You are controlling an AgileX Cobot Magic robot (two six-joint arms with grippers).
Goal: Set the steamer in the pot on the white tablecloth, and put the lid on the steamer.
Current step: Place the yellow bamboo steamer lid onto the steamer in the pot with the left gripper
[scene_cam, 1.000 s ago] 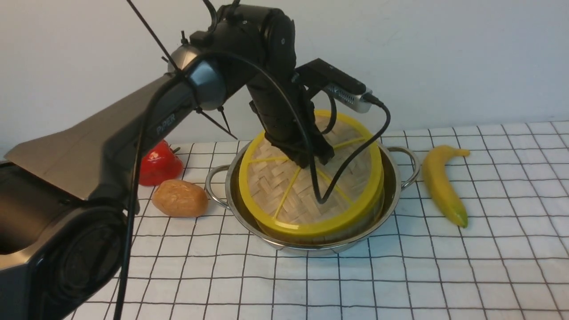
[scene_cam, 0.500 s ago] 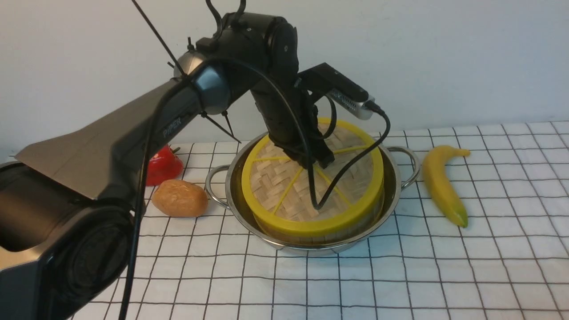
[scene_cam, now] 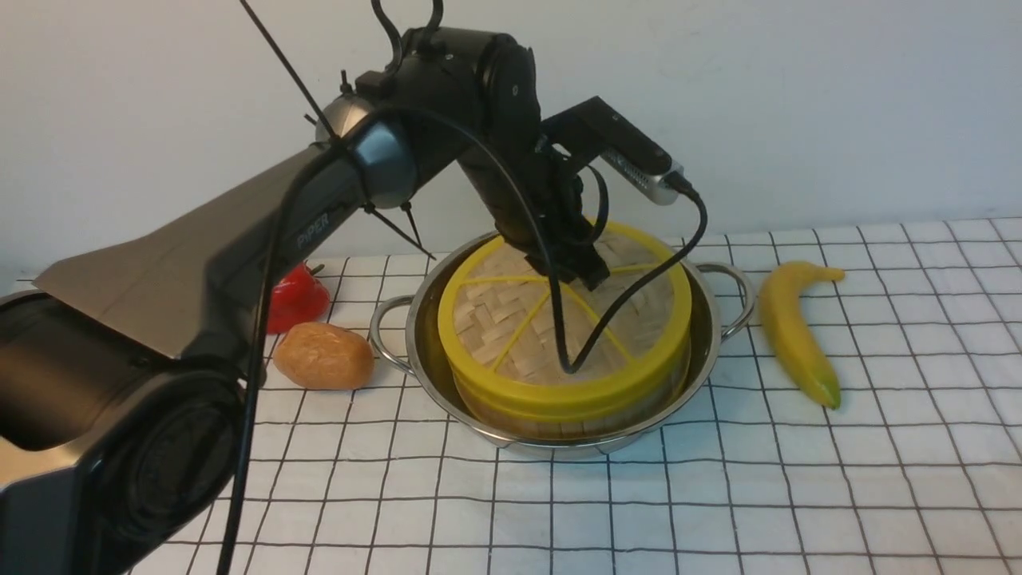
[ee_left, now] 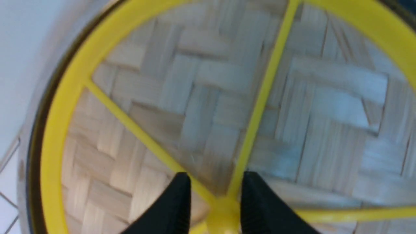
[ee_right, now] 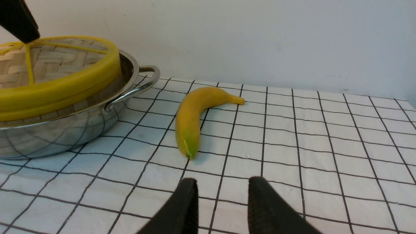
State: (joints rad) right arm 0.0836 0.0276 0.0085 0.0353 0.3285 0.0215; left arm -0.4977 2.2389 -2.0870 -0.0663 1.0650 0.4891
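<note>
Two jobs look nearly done. From the front, the pot (scene_cam: 559, 415) sits in the middle of the frame on the white tablecloth (scene_cam: 798, 495), and the steamer (scene_cam: 559, 419) stands inside it. The lid (scene_cam: 559, 335) lies on top of the steamer and looks almost flat. The left gripper (scene_cam: 587, 275) is down at the lid's middle, but the arm hides its tips, so from here I cannot tell if it grips. A banana (scene_cam: 790, 331) lies right of the pot; a potato (scene_cam: 323, 357) and a red pepper (scene_cam: 291, 295) lie to its left.

From the left wrist camera, the lid (ee_left: 208, 84) fills the frame — a bit blurry. The left gripper (ee_left: 213, 208) has its two black fingers (ee_left: 178, 208) close on each side of the yellow hub at the bottom of the frame, so it seems to be letting go of the hub.

From the right wrist camera, the right gripper (ee_right: 222, 208) sits low at the bottom of the frame, fingers apart and holding nothing. The pot (ee_right: 65, 130) is at the left, the banana (ee_right: 191, 120) in the middle.

What is left, I think — pull the arm away.
</note>
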